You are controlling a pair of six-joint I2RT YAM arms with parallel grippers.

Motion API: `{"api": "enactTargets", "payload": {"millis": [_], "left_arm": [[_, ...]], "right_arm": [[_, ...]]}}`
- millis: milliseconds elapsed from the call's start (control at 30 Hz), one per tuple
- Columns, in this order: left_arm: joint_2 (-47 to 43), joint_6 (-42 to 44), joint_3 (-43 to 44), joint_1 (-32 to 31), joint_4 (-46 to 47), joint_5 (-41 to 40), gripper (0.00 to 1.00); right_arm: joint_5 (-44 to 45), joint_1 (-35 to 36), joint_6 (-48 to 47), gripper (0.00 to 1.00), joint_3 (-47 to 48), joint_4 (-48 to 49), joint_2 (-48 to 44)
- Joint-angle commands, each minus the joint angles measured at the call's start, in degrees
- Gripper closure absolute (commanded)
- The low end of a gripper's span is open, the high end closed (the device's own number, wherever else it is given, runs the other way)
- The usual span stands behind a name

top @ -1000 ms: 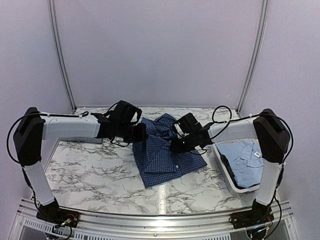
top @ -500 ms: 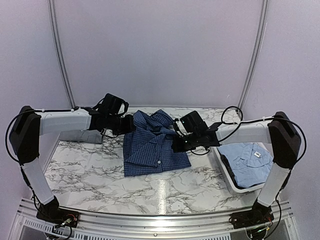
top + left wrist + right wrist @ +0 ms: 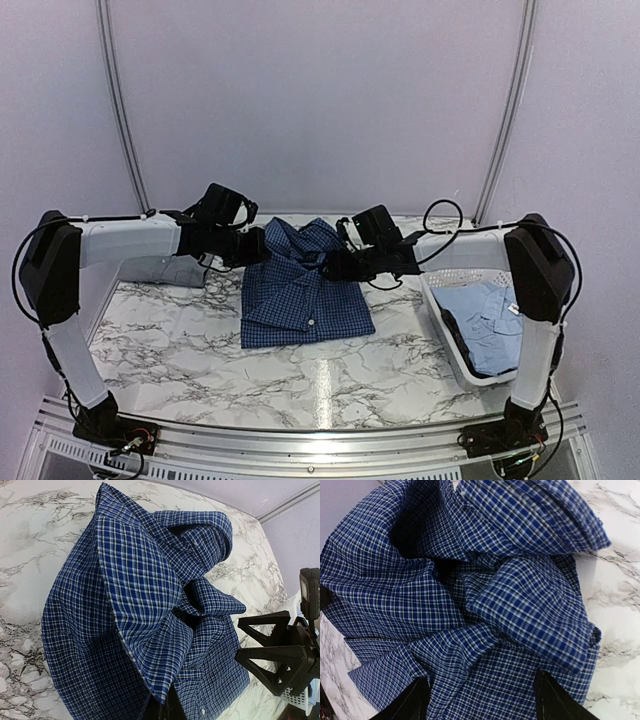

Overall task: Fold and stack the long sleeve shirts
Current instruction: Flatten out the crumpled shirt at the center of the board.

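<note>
The dark blue check shirt [image 3: 305,295] lies partly folded and rumpled mid-table, its collar end bunched at the back. My left gripper [image 3: 262,247] is at the shirt's back left edge; in the left wrist view the gripper [image 3: 167,702] is shut on a fold of the shirt [image 3: 135,595]. My right gripper [image 3: 331,266] hovers over the shirt's back right part, jaws wide apart and empty, with the check cloth [image 3: 485,605] between its fingertips [image 3: 417,700]. It also shows in the left wrist view [image 3: 277,652]. The grey shirt [image 3: 178,271] lies at the left under my left arm. The light blue shirt [image 3: 492,318] lies in the basket.
A white plastic basket [image 3: 452,338] stands at the right edge of the marble table [image 3: 170,340]. The back wall and its frame posts stand close behind the shirt.
The dark blue shirt has been dragged to the left and bunched at its collar end. My right gripper has moved left and back over it. My left gripper pulled back left.
</note>
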Motion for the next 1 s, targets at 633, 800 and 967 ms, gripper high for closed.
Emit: {"api": "enactTargets", "payload": {"millis": [633,800,967], "left_arm": [[-0.6,1.4,1.7,0.8,-1.4,1.1,1.0],[-0.8,1.4,1.6,1.5,-1.7,1.2,1.0],[-0.7,2.0,1.7,2.3,-2.4,1.2,1.0]], "right_arm": [[3.3,2.1,1.8,0.95,15.3,-4.3,9.9],[6.2,4.0,0.1,1.0,12.0,-8.1,4.0],[8.6,7.9,-0.1,1.0,4.0,-11.4,-4.1]]}}
